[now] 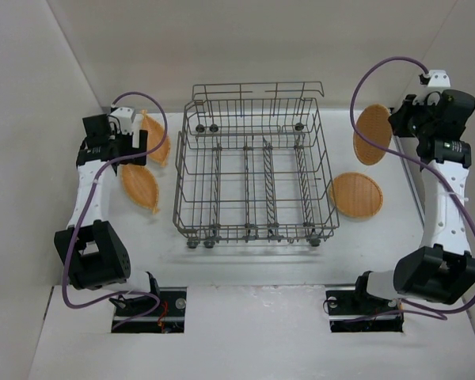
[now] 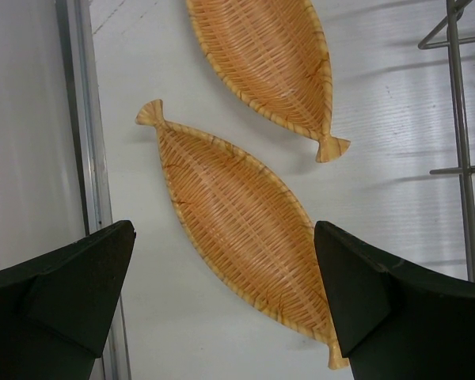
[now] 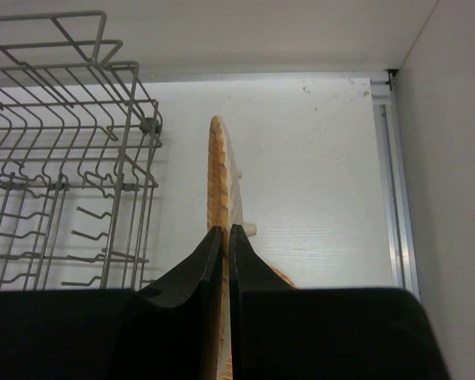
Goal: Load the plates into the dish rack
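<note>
The grey wire dish rack stands mid-table with no plates in it. Two leaf-shaped woven orange plates lie flat to its left. My left gripper hovers above them, open and empty. In the left wrist view its jaws straddle one plate from above, with the other plate beyond. My right gripper is shut on the rim of a round woven plate, held on edge right of the rack. The right wrist view shows that plate edge-on. Another round plate lies flat below it.
White walls close in the table at left, back and right. A metal rail runs along the left wall and another along the right wall. The rack's wires show in both wrist views. Purple cables loop over both arms.
</note>
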Tool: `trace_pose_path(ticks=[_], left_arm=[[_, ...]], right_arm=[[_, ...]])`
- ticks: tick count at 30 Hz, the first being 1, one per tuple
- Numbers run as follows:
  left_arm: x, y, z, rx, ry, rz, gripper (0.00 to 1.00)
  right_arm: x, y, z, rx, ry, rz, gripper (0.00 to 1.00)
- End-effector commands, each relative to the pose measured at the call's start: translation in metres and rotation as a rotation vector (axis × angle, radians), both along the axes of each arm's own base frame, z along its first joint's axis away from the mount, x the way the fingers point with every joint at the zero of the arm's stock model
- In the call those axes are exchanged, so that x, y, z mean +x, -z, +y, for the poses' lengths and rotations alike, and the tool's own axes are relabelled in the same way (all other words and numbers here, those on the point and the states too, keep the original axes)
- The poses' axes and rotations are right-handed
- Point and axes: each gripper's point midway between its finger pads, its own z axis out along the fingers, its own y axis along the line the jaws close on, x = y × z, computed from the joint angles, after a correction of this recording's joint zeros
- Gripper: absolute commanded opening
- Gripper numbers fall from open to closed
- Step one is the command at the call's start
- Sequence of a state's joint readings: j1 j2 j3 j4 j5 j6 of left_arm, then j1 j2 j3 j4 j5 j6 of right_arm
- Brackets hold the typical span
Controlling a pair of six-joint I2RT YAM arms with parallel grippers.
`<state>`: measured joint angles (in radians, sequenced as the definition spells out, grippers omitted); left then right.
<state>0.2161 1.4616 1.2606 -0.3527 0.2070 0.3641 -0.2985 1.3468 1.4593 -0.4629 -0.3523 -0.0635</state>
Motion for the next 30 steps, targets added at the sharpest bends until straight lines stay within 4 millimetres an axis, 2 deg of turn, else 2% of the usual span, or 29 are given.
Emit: trace_pose_path(ticks=[1,5,11,19,24,30], left_arm=[[0.001,-0.008,-0.003,-0.013,0.010,-0.044,1.00],[-0.003,-0.007,-0.001,-0.016,0.006,-0.043,1.00],[-0.011,-0.004,0.004,-0.028,-0.004,-0.041,1.00],[-0.025,0.001,0.016,-0.040,-0.037,-0.039,1.00],[-0.033,0.004,0.023,-0.043,-0.061,-0.038,1.00],[-0.048,0.009,0.033,-0.047,-0.101,-0.034,1.00]], right_arm=[[-0.001,-0.076,0.004,-0.098,-0.010,-0.210,0.00],[0.002,-0.100,0.016,-0.117,-0.047,-0.263,0.00],[0.015,-0.123,0.055,-0.178,-0.162,-0.325,0.00],[0.039,-0.141,0.124,-0.285,-0.367,-0.432,0.00],[0.051,-0.143,0.172,-0.337,-0.510,-0.484,0.00],[0.056,-0.145,0.223,-0.393,-0.665,-0.559,0.00]])
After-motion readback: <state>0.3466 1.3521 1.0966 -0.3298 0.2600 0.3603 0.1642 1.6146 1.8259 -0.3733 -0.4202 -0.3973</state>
